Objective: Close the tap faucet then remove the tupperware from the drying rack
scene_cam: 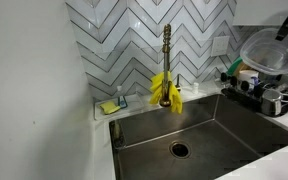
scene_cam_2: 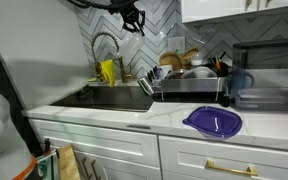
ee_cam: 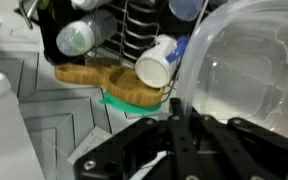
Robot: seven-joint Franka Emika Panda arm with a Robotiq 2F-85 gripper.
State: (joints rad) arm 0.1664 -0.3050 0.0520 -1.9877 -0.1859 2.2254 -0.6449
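Two fingers of my claw [ee_cam: 174, 120] are pinched together on the rim of the tupperware [ee_cam: 246, 60]. Its clear, rounded wall fills the right side of the wrist view. In an exterior view the tupperware [scene_cam: 268, 52] hangs above the drying rack [scene_cam: 267, 97], over the dishes stacked there, with my claw [scene_cam: 287, 27] at its upper edge. Beyond it in the wrist view, a white cup [ee_cam: 156, 62] lies on its side among the rack's wires. The cup is just above a wooden board [ee_cam: 109, 80] and a green utensil [ee_cam: 124, 102]. The tap faucet [scene_cam: 167, 50] stands upright behind the sink [scene_cam: 224, 125], well apart from me, with yellow rubber gloves [scene_cam: 165, 90] draped over it. Whether water runs from its spout I cannot tell at this size. A purple lid [scene_cam_2: 214, 122] lies on the counter [scene_cam_2: 164, 118], apart from the rack.
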